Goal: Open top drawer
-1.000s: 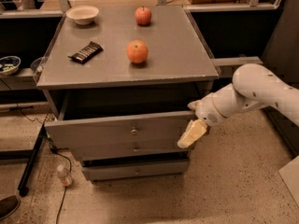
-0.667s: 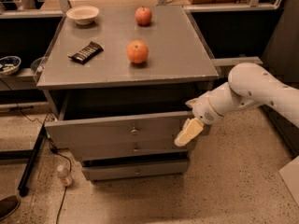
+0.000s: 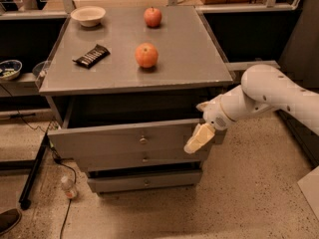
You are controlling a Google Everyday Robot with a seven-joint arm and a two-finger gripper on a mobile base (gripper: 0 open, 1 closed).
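— Where is the wide grey top drawer front?

— Just under the front edge of the grey metal cabinet top. It stands partly out, with a dark gap above and behind it. The two narrower grey drawer fronts sit below.

— And the robot's cream-tipped gripper?

— At the drawer front's right end. Whether it touches the face or hooks the edge, I cannot tell, but it is spread open.

— How will the drawer handle?

— I judge it to be stiff sheet metal on runners: light, sliding straight, nothing fragile. The small round metal knob at centre is tiny and probably slippery, so the right edge or top lip looks the surer hold.
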